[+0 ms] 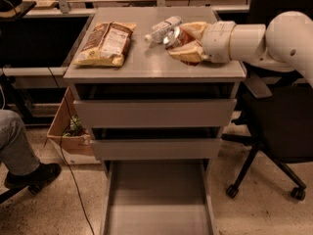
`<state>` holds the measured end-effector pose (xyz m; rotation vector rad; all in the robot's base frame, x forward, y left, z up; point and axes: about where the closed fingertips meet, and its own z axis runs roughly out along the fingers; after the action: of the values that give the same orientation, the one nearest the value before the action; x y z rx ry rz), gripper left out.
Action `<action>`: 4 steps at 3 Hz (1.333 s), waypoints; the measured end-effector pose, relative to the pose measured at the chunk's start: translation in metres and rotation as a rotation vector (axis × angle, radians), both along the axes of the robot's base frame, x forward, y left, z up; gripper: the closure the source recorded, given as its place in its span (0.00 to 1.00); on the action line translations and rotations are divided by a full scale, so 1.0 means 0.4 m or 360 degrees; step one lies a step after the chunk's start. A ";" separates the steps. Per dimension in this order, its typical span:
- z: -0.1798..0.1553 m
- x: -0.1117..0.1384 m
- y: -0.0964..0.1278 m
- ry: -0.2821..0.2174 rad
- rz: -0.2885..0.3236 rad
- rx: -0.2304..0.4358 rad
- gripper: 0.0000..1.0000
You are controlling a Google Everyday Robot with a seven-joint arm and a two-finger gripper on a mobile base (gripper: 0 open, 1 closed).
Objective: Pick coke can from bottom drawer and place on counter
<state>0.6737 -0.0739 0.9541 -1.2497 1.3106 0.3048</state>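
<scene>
My gripper [182,39] comes in from the right and is shut on the red coke can [175,37], which lies tilted with its silver top facing left. It holds the can just above the right half of the grey counter [146,65], in front of the bowl, which it hides. The bottom drawer [157,199] is pulled out below and its flat grey floor holds nothing.
A chip bag [105,43] lies on the counter's left half. A clear plastic bottle [161,27] lies at the back, just left of the can. A black office chair [279,131] stands to the right, a cardboard box [68,136] and a person's leg [17,146] to the left.
</scene>
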 end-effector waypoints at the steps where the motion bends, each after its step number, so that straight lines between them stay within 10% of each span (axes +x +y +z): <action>1: -0.009 0.097 0.108 0.0024 -0.0017 0.0029 1.00; 2: -0.069 0.171 0.209 0.0102 -0.0029 -0.0015 0.96; 4: -0.191 0.243 0.245 0.0224 -0.0102 -0.0167 0.50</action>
<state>0.7711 0.0243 0.8776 -1.2900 1.5005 0.2856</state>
